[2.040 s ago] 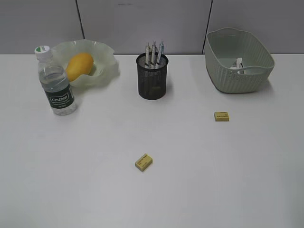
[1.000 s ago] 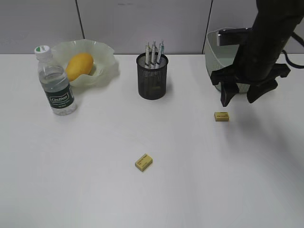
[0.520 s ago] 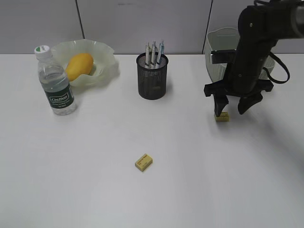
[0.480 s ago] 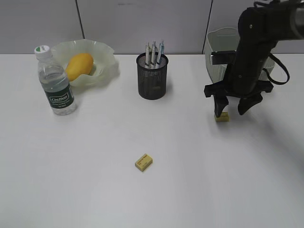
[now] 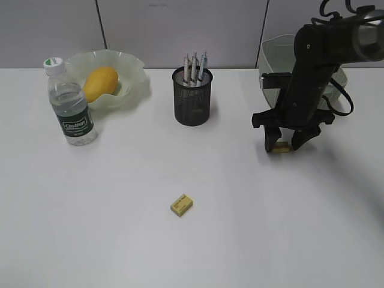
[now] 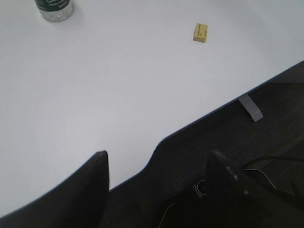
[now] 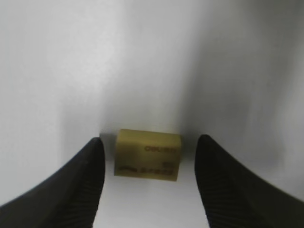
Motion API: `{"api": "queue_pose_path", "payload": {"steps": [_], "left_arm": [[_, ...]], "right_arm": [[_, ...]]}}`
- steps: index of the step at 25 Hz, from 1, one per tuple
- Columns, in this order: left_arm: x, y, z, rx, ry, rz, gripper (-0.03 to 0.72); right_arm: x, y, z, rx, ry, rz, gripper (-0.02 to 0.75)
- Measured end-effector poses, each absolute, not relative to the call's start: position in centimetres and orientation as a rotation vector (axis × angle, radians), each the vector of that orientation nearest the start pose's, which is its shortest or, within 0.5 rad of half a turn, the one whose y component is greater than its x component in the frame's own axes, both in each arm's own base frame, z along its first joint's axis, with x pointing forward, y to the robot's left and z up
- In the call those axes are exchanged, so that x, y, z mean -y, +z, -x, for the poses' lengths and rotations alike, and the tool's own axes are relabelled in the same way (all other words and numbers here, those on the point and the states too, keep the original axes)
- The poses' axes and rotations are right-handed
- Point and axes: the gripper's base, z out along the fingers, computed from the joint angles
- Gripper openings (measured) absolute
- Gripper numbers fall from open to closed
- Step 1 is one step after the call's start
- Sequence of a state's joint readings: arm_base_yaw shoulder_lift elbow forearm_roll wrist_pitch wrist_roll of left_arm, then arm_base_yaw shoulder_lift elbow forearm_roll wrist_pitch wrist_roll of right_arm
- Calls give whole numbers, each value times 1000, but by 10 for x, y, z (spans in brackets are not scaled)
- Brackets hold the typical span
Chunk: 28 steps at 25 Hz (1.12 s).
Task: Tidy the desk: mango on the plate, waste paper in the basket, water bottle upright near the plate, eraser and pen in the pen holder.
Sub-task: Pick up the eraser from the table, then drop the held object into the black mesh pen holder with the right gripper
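We are seeing the right gripper (image 5: 282, 146) standing open astride a yellow eraser (image 7: 148, 154) on the desk (image 5: 120, 240), fingers clear; left gripper (image 6: 159, 183) hanging open.

Far left on counter (image 5: 120, 240) I see water bottle (image 5: 68, 102) upright, just in front-left of plate (image 5: 135, 81) — mango (image 5: 99, 83) on plate. Pen holder (image 5: 192, 96) at rear centre, pens (image 5: 194, 67) in it. Basket (image 5: 278, 57) rear right. One eraser (image 5: 182, 205) front of centre; second eraser (image 7: 148, 155) in front of basket — between my right gripper's (image 5: 283, 144) fingers (image 7: 80, 180), gaps either side.
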<state>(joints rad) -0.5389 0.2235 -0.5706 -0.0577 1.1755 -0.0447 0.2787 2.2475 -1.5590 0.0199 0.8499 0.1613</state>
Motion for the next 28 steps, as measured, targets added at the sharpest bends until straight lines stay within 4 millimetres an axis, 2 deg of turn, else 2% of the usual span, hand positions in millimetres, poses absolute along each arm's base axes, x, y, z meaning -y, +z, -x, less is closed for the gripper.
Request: {"api": "queue_pose_path", "payload": {"steps": [6,9,14,17,20,25,28], "left_arm": [[14,287,-13,-2267,-367,-573,481],[14,287,-13,-2266,-368,-572,480],[14,287,-13,-2265,-368,-572,473],[14,288,-13,-2265,-368,-572,472],[14,288,-13,-2265,-368,-572,470],[14,288,-13,-2265,-368,-572,470],[14,288,-13,-2265,-368,-572,470]], "right_arm": [[-122,101,-420,-3032,61,159,403],[-122,101,-420,-3035,59,160,316],[-121,102,-419,-3057,52,170,315],[-128,108,-419,-3085,42,235,314],[-144,130,-424,-3025,62,299,313],[-188,195,-435,-2808,149,403,313],[-212,226,-438,-2700,206,443,313]]}}
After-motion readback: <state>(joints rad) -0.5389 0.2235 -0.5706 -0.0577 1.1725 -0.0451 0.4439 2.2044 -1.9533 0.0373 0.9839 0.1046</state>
